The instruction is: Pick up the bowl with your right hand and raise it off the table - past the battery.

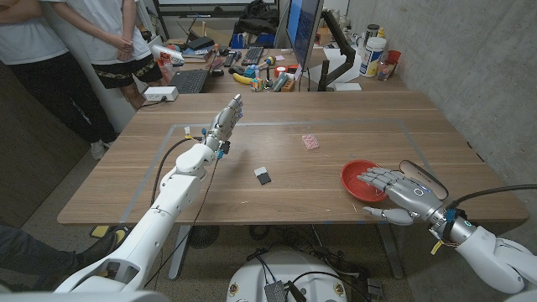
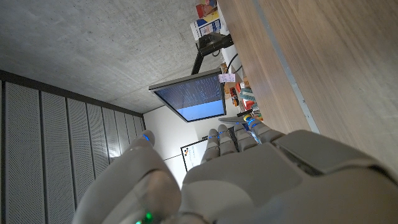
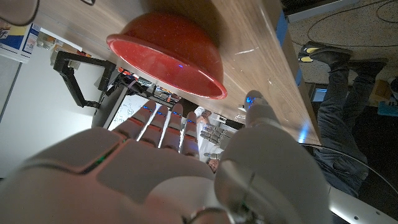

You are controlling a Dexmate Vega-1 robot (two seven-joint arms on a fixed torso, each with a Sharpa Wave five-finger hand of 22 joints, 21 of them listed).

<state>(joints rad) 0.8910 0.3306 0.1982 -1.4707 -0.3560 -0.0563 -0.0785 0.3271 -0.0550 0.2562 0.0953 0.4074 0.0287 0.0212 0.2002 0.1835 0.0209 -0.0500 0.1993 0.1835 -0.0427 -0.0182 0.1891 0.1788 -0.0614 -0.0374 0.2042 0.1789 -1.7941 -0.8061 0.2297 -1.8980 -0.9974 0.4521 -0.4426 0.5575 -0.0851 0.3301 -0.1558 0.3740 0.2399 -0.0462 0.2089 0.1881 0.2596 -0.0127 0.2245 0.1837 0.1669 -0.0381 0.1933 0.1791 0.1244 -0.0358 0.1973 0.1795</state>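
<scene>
Clearly we had brought our right hand (image 1: 401, 190) to the red bowl (image 1: 359, 177) for a grasp: fingers (image 1: 370, 178) straight and close together above its rim, thumb outside, holding nothing. Beyond the fingertips lay the battery (image 1: 263, 175). Our left hand (image 1: 225, 122) hovered clear, fingers straight. We read no labels.

A shallow red bowl (image 1: 359, 178) sits upright on the wooden worktop (image 1: 336, 138), toward four o'clock near the front edge. Its rim shows round and speckled in the right wrist view. A small dark battery (image 1: 263, 175) lies at the worktop's centre, at nine o'clock from the bowl, well apart.
</scene>
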